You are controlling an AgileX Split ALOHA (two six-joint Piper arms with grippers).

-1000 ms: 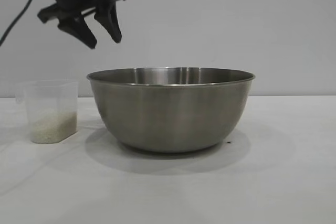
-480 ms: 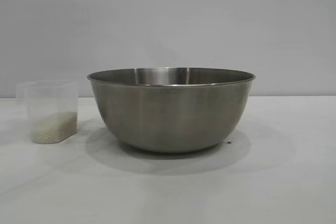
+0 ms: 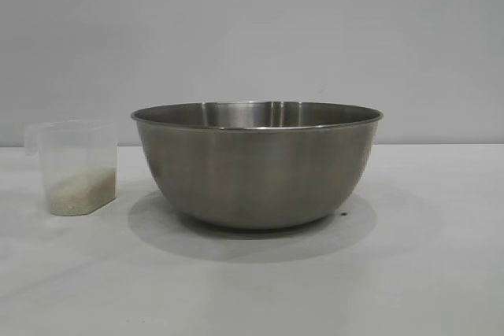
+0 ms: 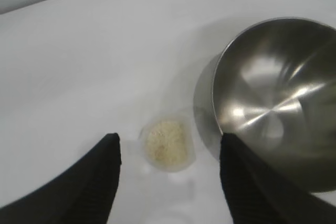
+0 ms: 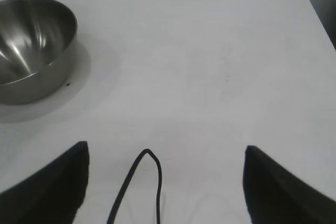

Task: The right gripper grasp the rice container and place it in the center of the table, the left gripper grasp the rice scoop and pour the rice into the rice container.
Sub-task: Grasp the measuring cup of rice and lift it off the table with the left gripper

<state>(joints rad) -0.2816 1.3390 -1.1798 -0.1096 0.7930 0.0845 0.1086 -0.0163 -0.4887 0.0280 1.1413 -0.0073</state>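
The rice container (image 3: 257, 164), a large steel bowl, stands upright in the middle of the white table (image 3: 425, 273). The rice scoop (image 3: 76, 166), a frosted plastic cup, stands on the table just to its left with a low layer of rice (image 3: 81, 192) in it. No gripper shows in the exterior view. In the left wrist view my left gripper (image 4: 169, 148) is open and high above the scoop (image 4: 167, 145), with the bowl (image 4: 278, 103) beside it. In the right wrist view my right gripper (image 5: 165, 156) is open and empty, well away from the bowl (image 5: 31, 45).
A thin black cable (image 5: 142, 182) hangs in a loop between the right gripper's fingers. The table's right edge (image 5: 320, 19) and rounded corner show in the right wrist view. A plain grey wall (image 3: 252, 29) stands behind the table.
The left gripper rose out of the top of the exterior view. The rice in the scoop still lies low and slanted. The bowl and scoop stand where they were.
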